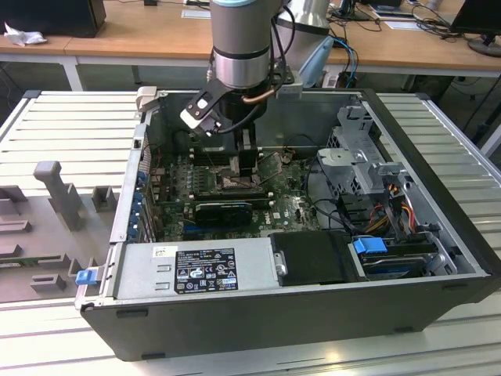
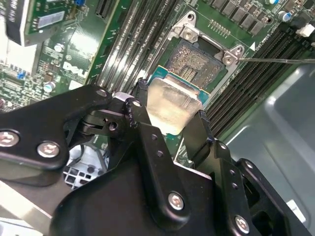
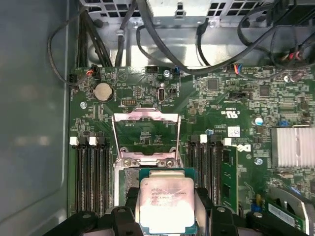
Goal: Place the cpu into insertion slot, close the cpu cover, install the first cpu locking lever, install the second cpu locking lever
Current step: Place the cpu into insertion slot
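My claw (image 2: 171, 101) pinches the cpu (image 2: 172, 110) by two opposite edges, a finger (image 2: 142, 113) on each side, with its silvery top turned up toward my wrist. Just under and beyond the cpu lies the socket (image 2: 197, 61), its pin field showing. The cpu overlaps only the socket's near edge, and I cannot tell whether they touch. Past the socket the cover (image 3: 145, 116) is swung open, green board showing through its window. Memory slots (image 3: 91, 177) run along both sides of my fingers. All this sits on the motherboard (image 1: 176, 184) inside the open case (image 1: 313, 321). Cables (image 1: 325, 207) and a drive cage (image 1: 352, 133) lie farther from my claw in the same case.
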Controlling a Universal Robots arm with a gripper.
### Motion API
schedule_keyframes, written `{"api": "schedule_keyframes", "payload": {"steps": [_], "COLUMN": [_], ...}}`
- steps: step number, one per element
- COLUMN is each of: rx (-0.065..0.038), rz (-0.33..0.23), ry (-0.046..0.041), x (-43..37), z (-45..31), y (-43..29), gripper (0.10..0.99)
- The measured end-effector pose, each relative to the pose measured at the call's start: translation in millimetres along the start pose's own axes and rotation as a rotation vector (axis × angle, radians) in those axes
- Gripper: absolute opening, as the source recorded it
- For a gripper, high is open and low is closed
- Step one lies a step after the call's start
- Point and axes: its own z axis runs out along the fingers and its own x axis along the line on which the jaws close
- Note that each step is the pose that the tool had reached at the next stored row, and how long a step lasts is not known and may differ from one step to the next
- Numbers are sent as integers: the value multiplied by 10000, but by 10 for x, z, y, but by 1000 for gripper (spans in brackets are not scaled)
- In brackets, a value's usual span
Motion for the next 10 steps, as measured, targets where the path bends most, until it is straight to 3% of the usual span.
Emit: {"api": "schedule_keyframes", "payload": {"steps": [10], "rx": [2], "rz": [-117], "ry": [10], "x": [94], "z": [237], "y": [-121], "gripper": [533]}}
